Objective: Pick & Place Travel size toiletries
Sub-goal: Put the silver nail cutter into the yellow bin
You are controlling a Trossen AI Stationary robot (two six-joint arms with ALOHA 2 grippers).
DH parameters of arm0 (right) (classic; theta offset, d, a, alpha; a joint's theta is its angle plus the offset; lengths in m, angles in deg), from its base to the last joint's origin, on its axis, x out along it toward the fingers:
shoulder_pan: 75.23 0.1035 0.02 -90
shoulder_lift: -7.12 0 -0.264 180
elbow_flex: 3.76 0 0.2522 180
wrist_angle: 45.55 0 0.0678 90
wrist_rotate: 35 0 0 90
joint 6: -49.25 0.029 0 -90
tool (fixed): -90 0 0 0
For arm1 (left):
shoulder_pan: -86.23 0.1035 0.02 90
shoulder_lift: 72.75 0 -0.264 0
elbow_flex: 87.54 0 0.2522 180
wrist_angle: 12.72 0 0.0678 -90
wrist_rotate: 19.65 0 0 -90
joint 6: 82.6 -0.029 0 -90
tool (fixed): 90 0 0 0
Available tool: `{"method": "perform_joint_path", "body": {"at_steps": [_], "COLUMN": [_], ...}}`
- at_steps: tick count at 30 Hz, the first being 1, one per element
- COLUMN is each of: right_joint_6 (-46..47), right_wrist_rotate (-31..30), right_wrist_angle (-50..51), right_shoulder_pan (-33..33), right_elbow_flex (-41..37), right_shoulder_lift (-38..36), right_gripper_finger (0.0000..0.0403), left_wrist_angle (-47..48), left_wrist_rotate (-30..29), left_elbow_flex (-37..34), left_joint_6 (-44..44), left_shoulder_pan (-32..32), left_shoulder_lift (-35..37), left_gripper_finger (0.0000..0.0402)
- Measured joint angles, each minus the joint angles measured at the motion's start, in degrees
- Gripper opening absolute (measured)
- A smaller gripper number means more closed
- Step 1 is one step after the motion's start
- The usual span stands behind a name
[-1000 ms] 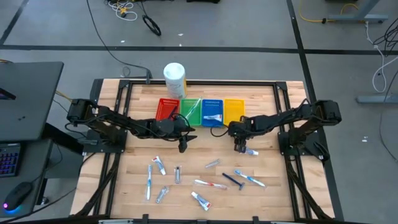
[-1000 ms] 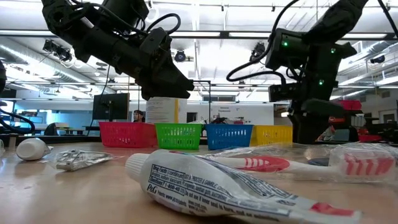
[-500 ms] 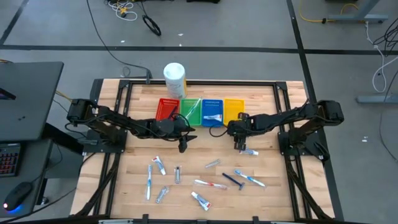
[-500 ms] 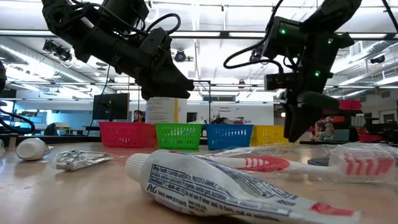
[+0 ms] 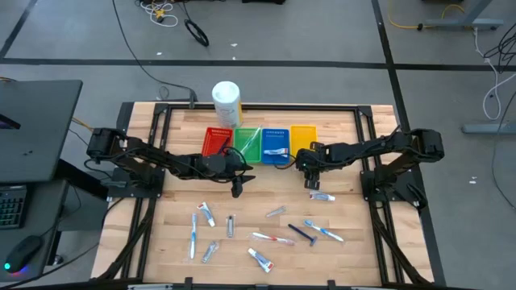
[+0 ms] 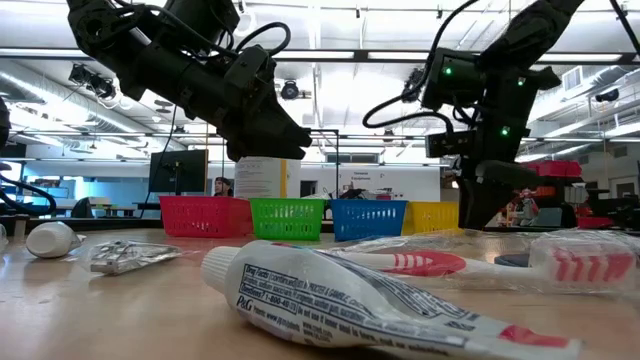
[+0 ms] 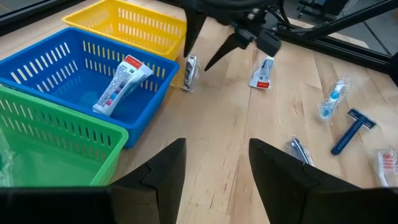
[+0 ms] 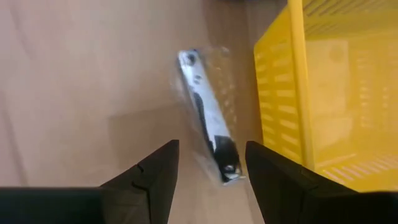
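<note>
A toothpaste tube printed "P&G" is lying nearest on the counter, among roughly nine loose toiletries, including one blue razor. Four baskets are sitting behind: red, green, blue holding one tube, yellow. Both tools, left and right, are hovering spread, empty.

- A white tube with red and blue marks lies flat inside the blue bin.
- A silvery wrapped piece lies just beside the yellow bin.
- A small white tube lies at 3 o'clock on the worktop.
- A dark blue razor, toothbrushes and more tubes lie scattered from 5 to 7 o'clock.
</note>
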Motion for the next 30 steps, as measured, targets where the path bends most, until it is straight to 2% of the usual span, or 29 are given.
{"method": "perform_joint_path", "body": {"at_steps": [6,11,14,22,26,30], "right_joint_6": [-3.75,-4.31,-4.33,-5.6,-5.63,-4.88], "right_wrist_rotate": [1.4,1.39,1.81,1.37,2.43,6.07], "right_wrist_angle": [-5.41,-5.69,-5.57,-3.94,-3.92,-3.87], "right_shoulder_pan": [-1.15,-1.18,-1.18,-2.17,-1.89,-0.48], "right_elbow_flex": [-3.14,-3.5,-3.5,-3.5,-3.49,-3.43], "right_shoulder_lift": [0.0,-0.04,-0.04,-0.11,-0.13,-0.63], "right_gripper_finger": [0.0197,0.0194,0.0168,0.0056,0.0053,0.0053], "left_wrist_angle": [0.04,0.02,0.02,0.02,0.02,0.03], "left_wrist_rotate": [0.0,0.0,0.0,0.0,0.0,0.24], "left_elbow_flex": [0.0,0.0,0.0,0.0,0.0,0.0], "left_joint_6": [0.0,-0.01,-0.02,-0.02,-0.02,-0.01], "left_shoulder_pan": [0.0,0.01,0.0,0.0,0.01,0.02], "left_shoulder_lift": [0.0,0.0,0.0,0.0,0.0,0.0], "left_gripper_finger": [0.0185,0.0185,0.0185,0.0185,0.0185,0.0185]}}
